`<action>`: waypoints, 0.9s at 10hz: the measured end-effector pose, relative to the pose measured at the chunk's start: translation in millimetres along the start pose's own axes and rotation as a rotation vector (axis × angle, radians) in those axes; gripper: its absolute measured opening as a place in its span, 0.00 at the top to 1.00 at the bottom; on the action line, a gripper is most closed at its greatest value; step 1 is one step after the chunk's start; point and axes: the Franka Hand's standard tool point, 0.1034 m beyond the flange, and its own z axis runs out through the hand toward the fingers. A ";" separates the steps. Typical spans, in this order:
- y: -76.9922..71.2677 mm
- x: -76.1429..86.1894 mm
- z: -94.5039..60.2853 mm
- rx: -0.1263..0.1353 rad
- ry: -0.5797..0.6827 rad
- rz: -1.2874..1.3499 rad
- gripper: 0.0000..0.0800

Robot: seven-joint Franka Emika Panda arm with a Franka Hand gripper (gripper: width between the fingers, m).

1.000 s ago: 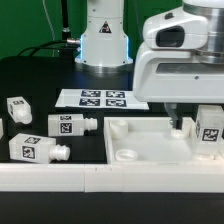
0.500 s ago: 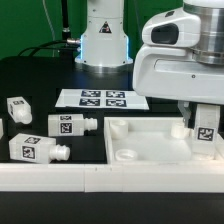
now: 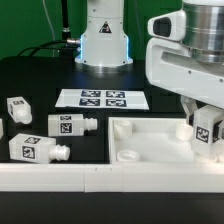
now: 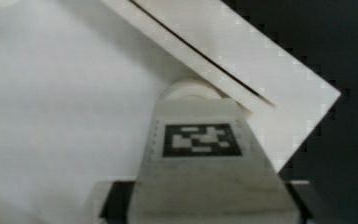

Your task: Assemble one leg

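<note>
the end effector (image 3: 207, 120) is clamped on the leg (image 3: 209, 135), with fingers (image 4: 121, 200) pressed against both sides of the tagged block. the leg hangs upright just beneath it, its lower end at a corner of the white panel (image 3: 150, 141); i cannot tell whether they touch.

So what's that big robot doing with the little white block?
The robot's claw is holding one small white leg upright, pinched between its two fingers. It has the leg at the corner of the big white panel, on the exterior view's right, where a leg gets plugged in. Whether the peg is in its hole yet cannot be seen. A few other legs lie loose on the black table, on the exterior view's left.
</note>
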 end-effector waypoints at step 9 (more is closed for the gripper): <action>-3.7 -7.4 -3.1 -0.014 0.042 -0.413 0.20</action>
